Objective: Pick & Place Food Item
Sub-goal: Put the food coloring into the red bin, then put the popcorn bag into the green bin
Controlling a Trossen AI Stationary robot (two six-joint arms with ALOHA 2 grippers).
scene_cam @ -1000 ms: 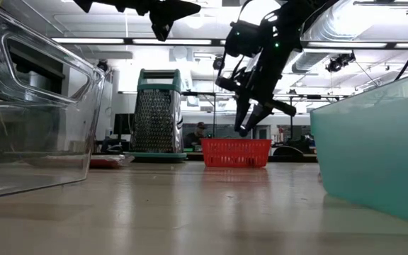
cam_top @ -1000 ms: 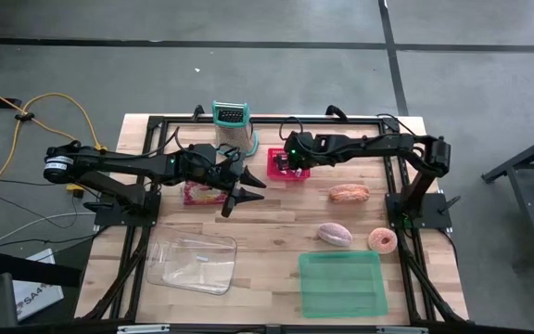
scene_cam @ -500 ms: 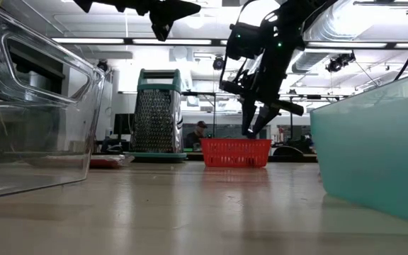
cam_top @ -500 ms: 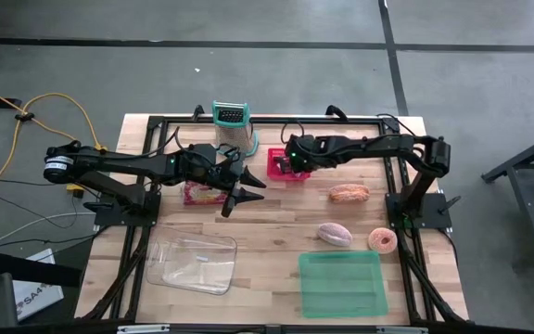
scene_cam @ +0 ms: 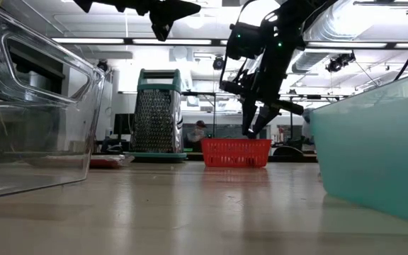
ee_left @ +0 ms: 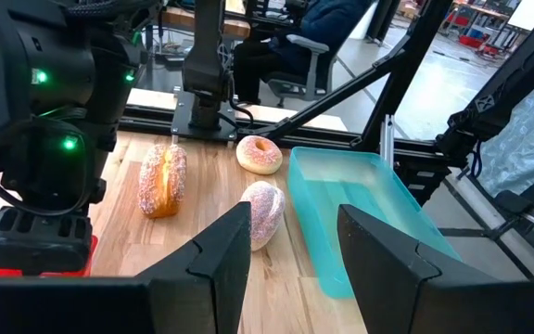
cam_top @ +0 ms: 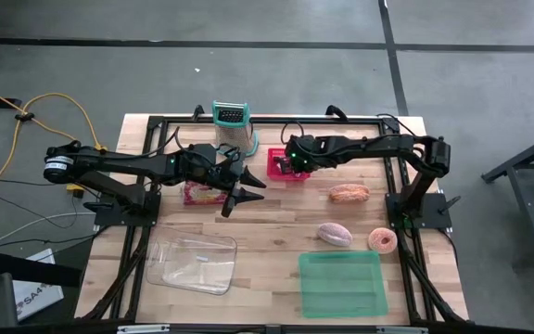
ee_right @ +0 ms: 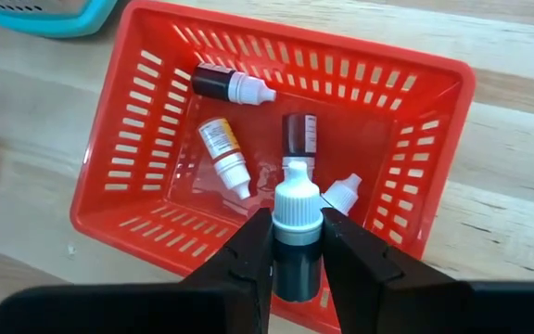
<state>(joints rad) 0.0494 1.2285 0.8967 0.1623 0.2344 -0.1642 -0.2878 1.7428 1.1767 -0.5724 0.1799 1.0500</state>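
Carefully, the right claw (ee_right: pixel 297 243) (pinching a small bottle (ee_right: pixel 298 232)) hovers directly over the red basket (ee_right: pixel 156 139); lower it, probably before releasing. Left claw (ee_left: pixel 295 246) waits parted, empty.

I see open bench (cam_top: pixel 267 237) down the middle, between my left tool (cam_top: pixel 245 192) and the pastries. The grater (cam_top: pixel 232 125) crowds the red basket (cam_top: pixel 286 167) on one side. My right tool (ee_right: pixel 297 243), clamped on a small bottle (ee_right: pixel 298 227), hangs over that basket, whose floor holds four more bottles.
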